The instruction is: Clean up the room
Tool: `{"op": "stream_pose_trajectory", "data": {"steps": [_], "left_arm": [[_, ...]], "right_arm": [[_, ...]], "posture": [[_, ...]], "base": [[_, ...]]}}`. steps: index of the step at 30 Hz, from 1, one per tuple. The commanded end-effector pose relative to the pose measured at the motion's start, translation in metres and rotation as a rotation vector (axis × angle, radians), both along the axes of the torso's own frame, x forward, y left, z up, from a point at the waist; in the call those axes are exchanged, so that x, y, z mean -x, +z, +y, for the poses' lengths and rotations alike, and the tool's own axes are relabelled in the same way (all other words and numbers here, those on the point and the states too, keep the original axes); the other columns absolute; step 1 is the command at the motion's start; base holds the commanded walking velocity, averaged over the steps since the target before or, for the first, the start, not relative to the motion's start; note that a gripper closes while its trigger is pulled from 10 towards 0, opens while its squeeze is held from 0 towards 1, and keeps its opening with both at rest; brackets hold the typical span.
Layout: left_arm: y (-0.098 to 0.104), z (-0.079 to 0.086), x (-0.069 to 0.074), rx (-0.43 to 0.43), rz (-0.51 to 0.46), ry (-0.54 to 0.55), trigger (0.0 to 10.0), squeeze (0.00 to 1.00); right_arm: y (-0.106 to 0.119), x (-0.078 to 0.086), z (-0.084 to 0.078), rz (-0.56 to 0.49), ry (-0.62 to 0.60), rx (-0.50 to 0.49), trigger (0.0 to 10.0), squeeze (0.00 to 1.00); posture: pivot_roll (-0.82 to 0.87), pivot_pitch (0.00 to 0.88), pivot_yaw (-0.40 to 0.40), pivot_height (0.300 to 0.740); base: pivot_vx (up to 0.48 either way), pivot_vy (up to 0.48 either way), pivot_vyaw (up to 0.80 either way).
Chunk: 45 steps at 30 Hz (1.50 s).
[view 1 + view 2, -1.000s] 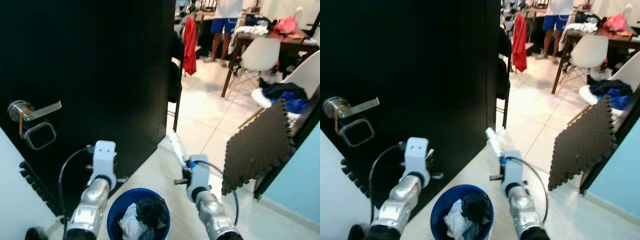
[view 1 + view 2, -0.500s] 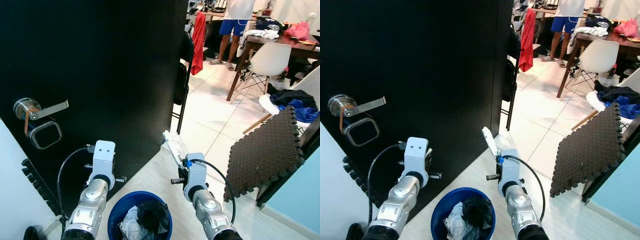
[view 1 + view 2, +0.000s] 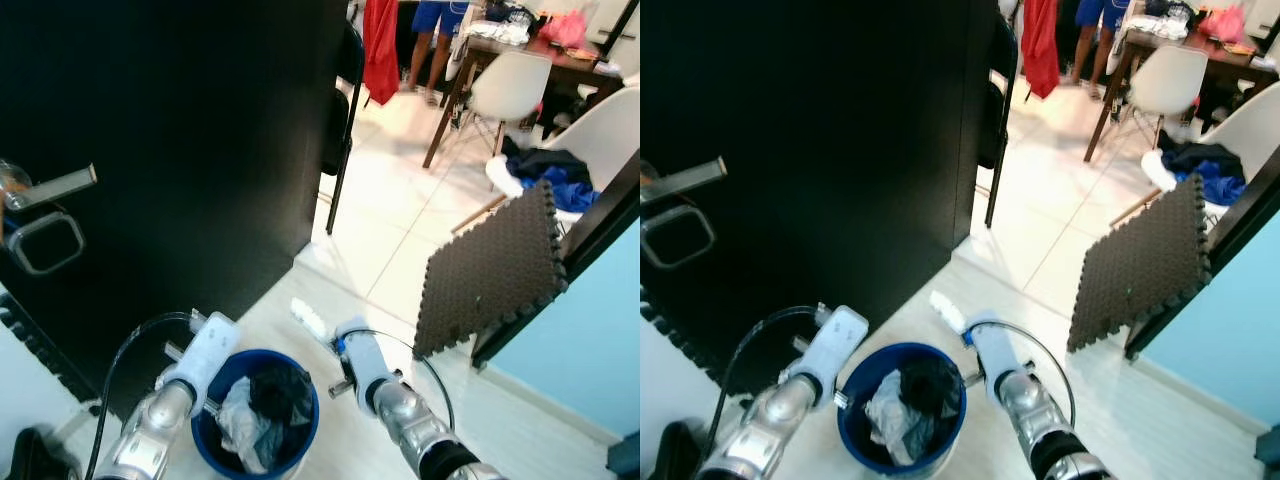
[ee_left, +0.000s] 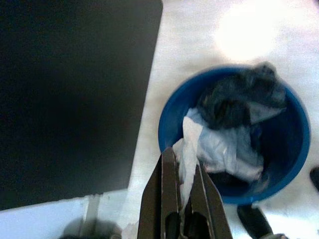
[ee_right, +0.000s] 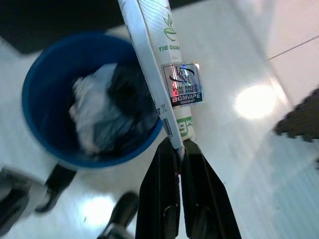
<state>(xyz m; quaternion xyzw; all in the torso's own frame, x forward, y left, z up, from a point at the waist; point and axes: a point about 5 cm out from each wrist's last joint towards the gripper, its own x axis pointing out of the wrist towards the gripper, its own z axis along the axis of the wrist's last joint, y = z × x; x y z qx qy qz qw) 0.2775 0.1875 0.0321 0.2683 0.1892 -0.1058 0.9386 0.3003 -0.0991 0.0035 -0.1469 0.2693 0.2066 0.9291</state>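
Right hand [image 5: 178,145]: we grip a flat white packet [image 5: 158,64] by its lower end; it juts out over the floor beside the blue bin [image 5: 35,94].
Left hand [image 4: 180,169]: we pinch white cloth [image 4: 209,147] that is not yet in the same bin, which stands on the floor just beside the black door [image 3: 170,130].
Risk, packet: held only at its edge, it could twist and drop onto the floor.
Risk, cloth: pulling away before letting go could carry it away from the bin.
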Motion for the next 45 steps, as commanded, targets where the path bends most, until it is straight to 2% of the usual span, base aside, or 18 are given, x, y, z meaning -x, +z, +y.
{"op": "stream_pose_trajectory", "data": {"steps": [1, 3, 5, 6, 8, 12, 14, 15, 22, 25, 31, 36, 37, 38, 39, 40, 41, 45], "left_arm": [[-0.003, 0.003, 0.004, -0.023, -0.002, -0.012, 10.0, 0.0], [-0.005, 0.006, 0.004, 0.018, -0.027, 0.039, 10.0, 0.0], [-0.005, 0.006, 0.002, 0.048, -0.04, 0.071, 10.0, 0.0], [-0.005, 0.006, 0.002, 0.048, -0.04, 0.071, 10.0, 0.0], [-0.007, 0.005, -0.005, 0.043, -0.058, 0.085, 10.0, 0.0], [-0.008, 0.004, -0.008, 0.048, -0.069, 0.093, 10.0, 0.0], [-0.006, 0.001, -0.013, 0.05, -0.088, 0.087, 10.0, 0.0], [-0.001, -0.012, -0.023, 0.06, -0.121, 0.041, 10.0, 0.0], [0.006, -0.03, -0.032, 0.056, -0.152, -0.05, 10.0, 0.0], [0.008, -0.043, -0.037, 0.089, -0.151, -0.081, 10.0, 0.0], [0.013, -0.052, -0.043, 0.14, -0.162, -0.099, 10.0, 0.0], [0.016, -0.052, -0.047, 0.142, -0.182, -0.105, 10.0, 0.0], [0.018, -0.052, -0.048, 0.147, -0.195, -0.107, 10.0, 0.12], [0.018, -0.052, -0.048, 0.147, -0.195, -0.107, 10.0, 0.12], [0.021, -0.052, -0.049, 0.156, -0.212, -0.121, 10.0, 0.74], [0.021, -0.052, -0.049, 0.156, -0.212, -0.121, 10.0, 0.74], [0.023, -0.053, -0.05, 0.161, -0.226, -0.132, 10.0, 1.0], [0.026, -0.053, -0.051, 0.174, -0.238, -0.145, 10.0, 1.0]], "right_arm": [[-0.008, 0.007, 0.003, 0.047, 0.056, 0.053, 10.0, 0.0], [-0.011, 0.009, 0.008, 0.064, 0.117, 0.134, 10.0, 0.0], [-0.009, 0.006, 0.004, 0.05, 0.08, 0.164, 10.0, 0.0], [-0.009, 0.006, 0.004, 0.05, 0.08, 0.164, 10.0, 0.0], [-0.007, 0.003, -0.002, 0.03, 0.004, 0.149, 10.0, 0.0], [-0.006, 0.002, -0.004, 0.022, -0.021, 0.136, 10.0, 0.0], [-0.008, 0.004, -0.008, 0.019, -0.048, 0.121, 10.0, 0.0], [-0.011, 0.013, -0.016, -0.004, -0.101, 0.104, 10.0, 0.0], [-0.01, 0.025, -0.027, -0.059, -0.159, 0.094, 10.0, 0.0], [-0.008, 0.033, -0.036, -0.082, -0.196, 0.098, 10.0, 0.0], [-0.008, 0.035, -0.037, -0.084, -0.236, 0.086, 10.0, 0.0], [-0.005, 0.032, -0.033, -0.09, -0.237, 0.076, 10.0, 0.0], [-0.004, 0.032, -0.033, -0.092, -0.237, 0.074, 10.0, 0.0], [-0.004, 0.032, -0.033, -0.092, -0.237, 0.074, 10.0, 0.0], [-0.002, 0.032, -0.032, -0.094, -0.236, 0.071, 10.0, 0.0], [-0.002, 0.032, -0.032, -0.094, -0.236, 0.071, 10.0, 0.0], [-0.001, 0.031, -0.031, -0.095, -0.232, 0.067, 10.0, 0.0], [0.002, 0.032, -0.029, -0.096, -0.226, 0.063, 10.0, 0.0]], "posture": [[0.09, 0.321, -0.142, 0.74], [0.08, 0.369, -0.165, 0.74], [0.06, 0.394, -0.177, 0.74], [0.06, 0.394, -0.177, 0.74], [0.03, 0.411, -0.179, 0.74], [0.02, 0.41, -0.179, 0.74], [0.0, 0.4, -0.169, 0.74], [-0.04, 0.401, -0.147, 0.74], [-0.07, 0.392, -0.114, 0.74], [-0.07, 0.39, -0.105, 0.74], [-0.07, 0.38, -0.09, 0.74], [-0.07, 0.383, -0.09, 0.74], [-0.06, 0.381, -0.093, 0.74], [-0.06, 0.381, -0.093, 0.74], [-0.06, 0.383, -0.096, 0.74], [-0.06, 0.383, -0.096, 0.74], [-0.06, 0.383, -0.097, 0.74], [-0.06, 0.384, -0.101, 0.74]], "base": [[0.0, 0.0, 0.0], [0.0, 0.0, 0.0], [0.0, 0.0, 0.0], [0.0, 0.0, 0.0], [0.0, 0.0, 0.0], [0.0, 0.0, 0.0], [0.0, 0.0, 0.0], [0.0, 0.0, 0.0], [0.0, 0.0, 0.0], [0.0, 0.0, 0.0], [0.0, 0.0, 0.0], [0.0, 0.0, 0.0], [0.0, 0.0, 0.0], [0.0, 0.0, 0.0], [0.0, 0.0, 0.0], [0.0, 0.0, 0.0], [0.0, 0.0, 0.0], [0.0, 0.0, 0.0]]}}
